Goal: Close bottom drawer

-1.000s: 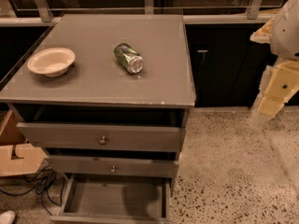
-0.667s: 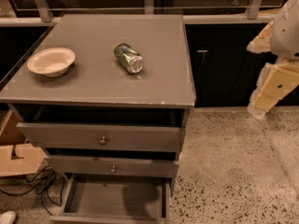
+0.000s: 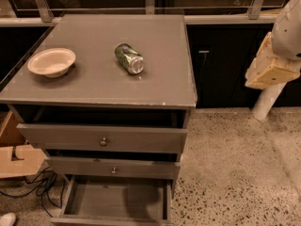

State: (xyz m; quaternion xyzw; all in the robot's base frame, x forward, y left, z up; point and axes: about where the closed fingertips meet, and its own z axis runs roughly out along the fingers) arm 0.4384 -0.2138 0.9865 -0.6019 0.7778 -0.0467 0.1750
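The bottom drawer (image 3: 117, 200) of the grey cabinet is pulled far out and its inside is empty. Its front panel (image 3: 108, 220) lies at the lower edge of the view, and its knob is out of view. The two drawers above, the top drawer (image 3: 103, 138) and the middle drawer (image 3: 113, 168), stick out slightly. My gripper (image 3: 268, 68), a cream-coloured block at the end of the white arm, hangs at the right edge of the view. It is higher than the cabinet top, well to the right of the cabinet and far from the bottom drawer.
A white bowl (image 3: 51, 61) and a green can (image 3: 129, 58) lying on its side sit on the cabinet top (image 3: 94, 86). A cardboard box (image 3: 19, 159) and cables (image 3: 40, 189) are on the floor to the left. A dark cupboard (image 3: 221, 65) stands behind on the right, with speckled floor (image 3: 235, 173) in front of it.
My gripper has partly closed, while my arm has stayed almost still. The drawers, bowl and can have not moved.
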